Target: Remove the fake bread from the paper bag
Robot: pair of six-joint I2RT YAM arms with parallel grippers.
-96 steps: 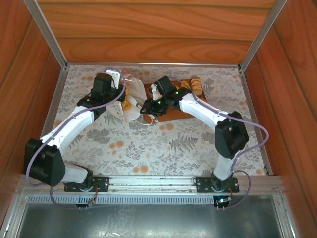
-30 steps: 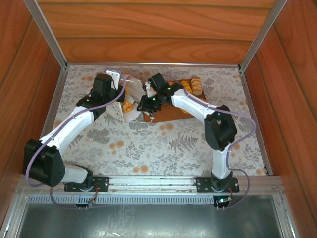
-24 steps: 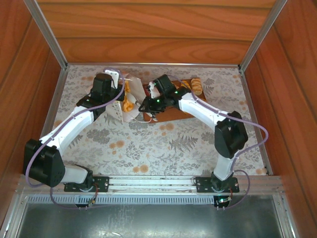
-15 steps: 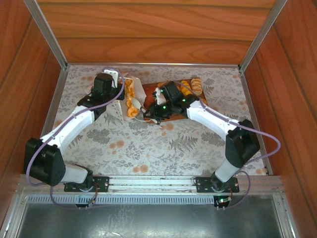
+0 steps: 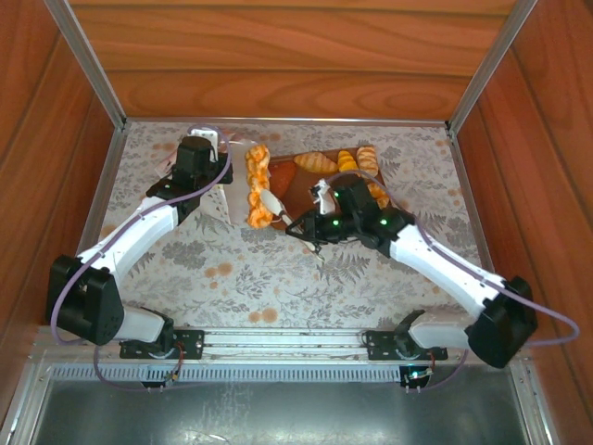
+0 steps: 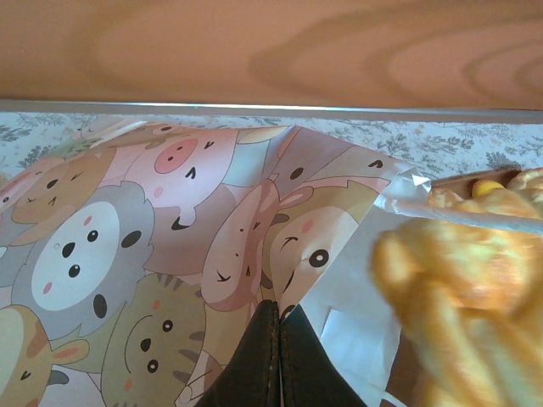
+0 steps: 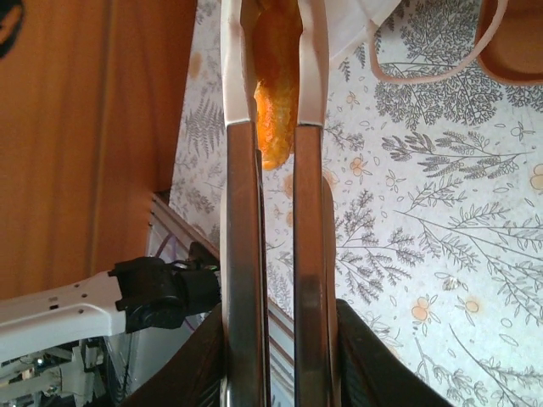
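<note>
**Right arm backs out of the bag with a piece**

Right wrist: my right gripper (image 7: 274,34) is clamped on a pair of tongs that hold an orange toy bread (image 7: 275,140). Its end pokes out below the white pads, with the floral tablecloth (image 7: 424,220) behind it.

Left wrist: my left gripper (image 6: 277,339) has its fingers pressed together, pinching what looks like the wall of the paper bag (image 6: 170,229) — cartoon animal print. A blurry braided bread (image 6: 458,288) is at the bag's mouth.

Top: a second ago my right fingers were at the bag mouth. Now that arm has swung back toward the near right and the orange piece has come with it, just beside the bag. My left arm hasn't moved. Other breads (image 5: 315,162) lie on the brown board (image 5: 301,192).

So, as I judge it, one more piece is out and needs setting down — the braid.
</note>
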